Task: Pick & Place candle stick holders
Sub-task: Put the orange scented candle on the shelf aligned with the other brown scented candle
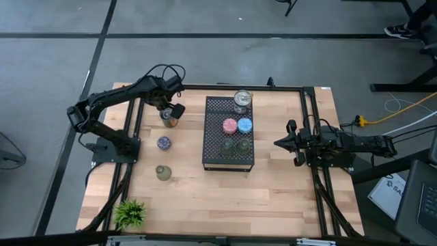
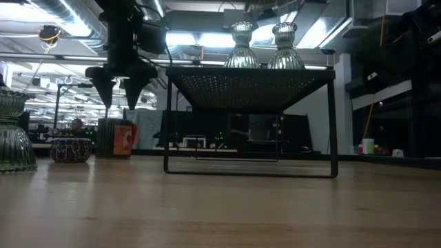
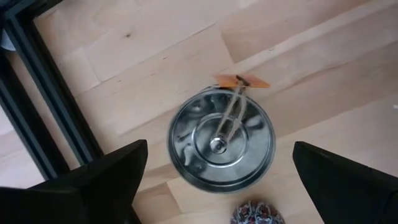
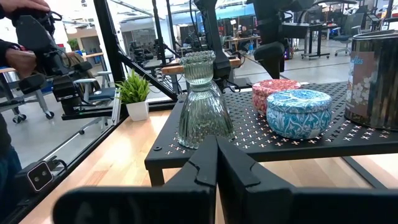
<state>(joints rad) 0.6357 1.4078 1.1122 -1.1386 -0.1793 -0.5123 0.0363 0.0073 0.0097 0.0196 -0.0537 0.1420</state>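
My left gripper [image 1: 168, 111] [image 2: 118, 103] hangs open, pointing down, just above a silvery round tin [image 3: 221, 146] [image 2: 114, 138] that stands on the table left of the black tray [image 1: 213, 158]. Its fingers stand on either side of the tin, apart from it. The tin's lid bears twine and an orange tag [image 3: 244, 80]. Nearer on the table stand a patterned blue holder [image 1: 164, 143] [image 2: 71, 149] and an olive-green glass one [image 1: 163, 173]. On the tray stand a silvery tin [image 1: 242, 100], a pink holder [image 1: 230, 126], a blue holder [image 1: 244, 126] and two clear glass ones [image 1: 235, 144]. My right gripper [image 1: 278, 142] [image 4: 216, 157] waits shut at the table's right.
A small green plant [image 1: 130, 213] stands at the near left corner. Black frame rails [image 1: 308, 116] run along the table's sides. A person [image 4: 18, 56] shows beyond the table's far right corner. Bare wood lies in front of the tray.
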